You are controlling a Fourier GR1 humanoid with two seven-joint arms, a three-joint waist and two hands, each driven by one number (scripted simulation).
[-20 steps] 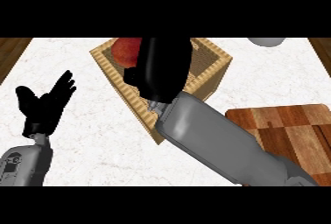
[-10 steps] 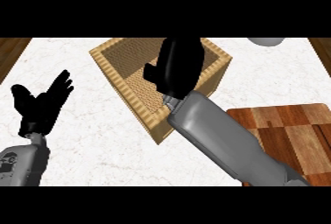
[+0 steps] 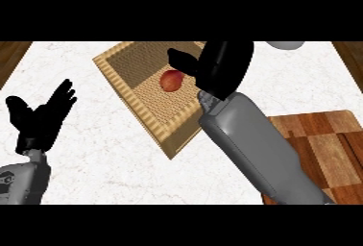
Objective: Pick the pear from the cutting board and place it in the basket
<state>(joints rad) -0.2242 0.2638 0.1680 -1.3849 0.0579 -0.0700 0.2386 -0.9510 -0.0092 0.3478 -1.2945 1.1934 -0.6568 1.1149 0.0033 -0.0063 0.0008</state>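
The white marbled worktop (image 3: pixel 127 163) carries the square woven wicker basket (image 3: pixel 145 103), with the brown wooden cutting board (image 3: pixel 322 144) at my right. My right hand (image 3: pixel 223 62) has lifted, fingers now apart and holding nothing; a second ago it covered the basket. The small reddish pear (image 3: pixel 171 80) lies inside: placement looks done. My left hand (image 3: pixel 42 113) rests open at left

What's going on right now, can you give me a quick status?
Right hand open above basket. Pear lies inside basket, released. Left hand open, resting at left. Nothing in the way.
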